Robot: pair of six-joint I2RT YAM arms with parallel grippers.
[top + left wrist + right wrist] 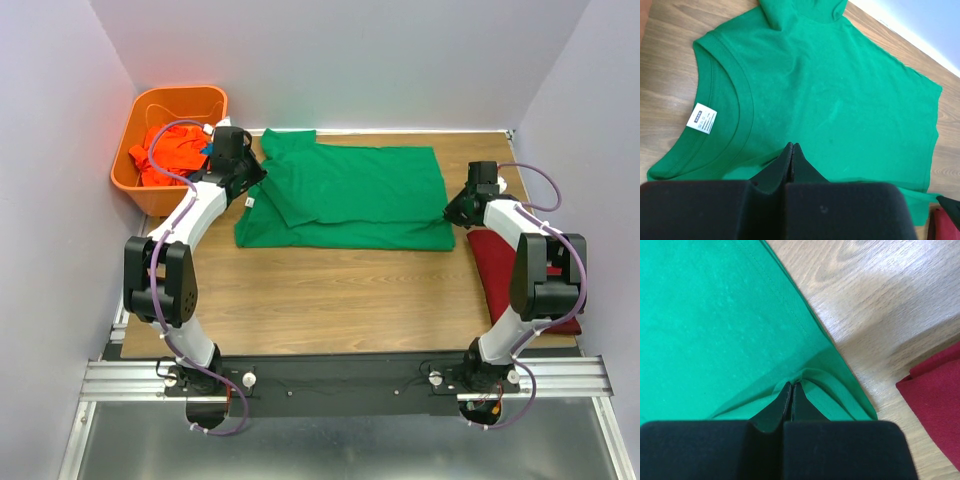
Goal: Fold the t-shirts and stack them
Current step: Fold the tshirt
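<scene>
A bright green t-shirt lies spread across the far half of the table, its left side folded over. My left gripper is shut over its collar end. In the left wrist view its tips are closed on a raised fold of the green cloth. My right gripper is shut on the shirt's right hem, and the cloth bunches up at the tips. A folded dark red t-shirt lies at the right, under the right arm. An orange t-shirt lies crumpled in the basket.
The orange plastic basket stands at the back left corner, just left of my left gripper. A white neck label shows inside the green collar. Bare wood lies between the green shirt and the arm bases. Walls close in on three sides.
</scene>
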